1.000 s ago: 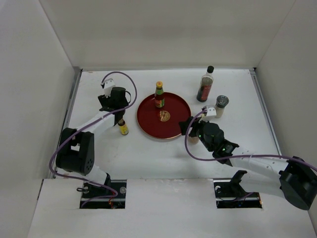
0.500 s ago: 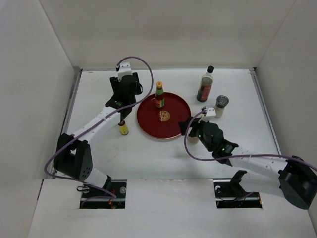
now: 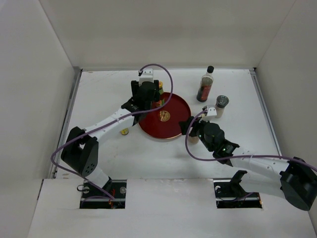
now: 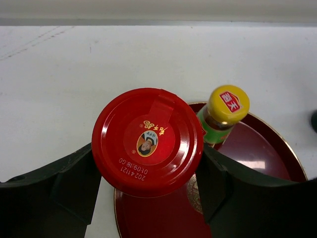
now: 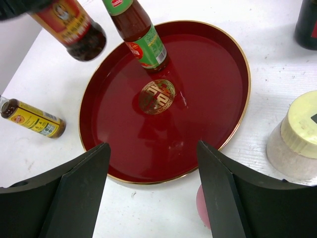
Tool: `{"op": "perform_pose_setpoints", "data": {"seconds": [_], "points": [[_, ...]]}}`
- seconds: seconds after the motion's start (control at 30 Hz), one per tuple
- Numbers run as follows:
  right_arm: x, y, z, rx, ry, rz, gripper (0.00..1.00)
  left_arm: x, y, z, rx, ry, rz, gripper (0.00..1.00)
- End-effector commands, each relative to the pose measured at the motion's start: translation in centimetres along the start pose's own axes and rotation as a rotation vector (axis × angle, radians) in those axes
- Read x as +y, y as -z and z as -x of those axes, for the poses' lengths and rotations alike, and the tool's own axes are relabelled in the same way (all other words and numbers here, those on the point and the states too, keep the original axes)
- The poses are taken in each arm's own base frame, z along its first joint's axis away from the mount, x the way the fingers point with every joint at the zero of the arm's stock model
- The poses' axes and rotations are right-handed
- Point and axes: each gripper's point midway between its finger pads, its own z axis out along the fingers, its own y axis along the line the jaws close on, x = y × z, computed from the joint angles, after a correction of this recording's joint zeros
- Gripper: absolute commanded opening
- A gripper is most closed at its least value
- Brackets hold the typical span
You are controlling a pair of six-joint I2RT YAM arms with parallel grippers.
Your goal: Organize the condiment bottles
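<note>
White table (image 3: 99, 94) holds red tray (image 3: 171, 129), toppled small bottle (image 3: 124, 131), dark-sauce bottle (image 3: 205, 85), grey-topped shaker (image 3: 221, 105).

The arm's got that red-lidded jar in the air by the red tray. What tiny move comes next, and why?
Probably carrying it slightly further in: the left claw holds the red-lidded jar about over the rim of the tray, beside the green-labelled bottle standing inside.

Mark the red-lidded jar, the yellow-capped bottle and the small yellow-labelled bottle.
red-lidded jar (image 4: 148, 136): left wrist view, centre of the lid.
yellow-capped bottle (image 4: 227, 104): left wrist view, top of the cap.
small yellow-labelled bottle (image 5: 34, 119): right wrist view, label at mid-body.
</note>
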Motion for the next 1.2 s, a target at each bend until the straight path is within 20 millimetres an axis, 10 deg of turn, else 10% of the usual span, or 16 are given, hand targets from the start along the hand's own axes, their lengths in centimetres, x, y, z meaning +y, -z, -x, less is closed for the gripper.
{"op": "perform_pose_setpoints", "data": {"seconds": [0.0,0.73,1.17], "points": [[1.2,0.0,2.3,-0.077,-0.042,0.041,0.77,-1.6,0.9,4.9,-0.16,0.132,-0.043,0.32],[1.0,-0.5,1.9,-0.063,-0.032,0.027,0.77,-2.9,-0.6,-3.8,-0.068,0.16,-0.064,0.37],[1.0,-0.2,2.2,-0.072,-0.036,0.031,0.74,-1.2,3.2,1.7,-0.192,0.237,-0.075,0.84]]}}
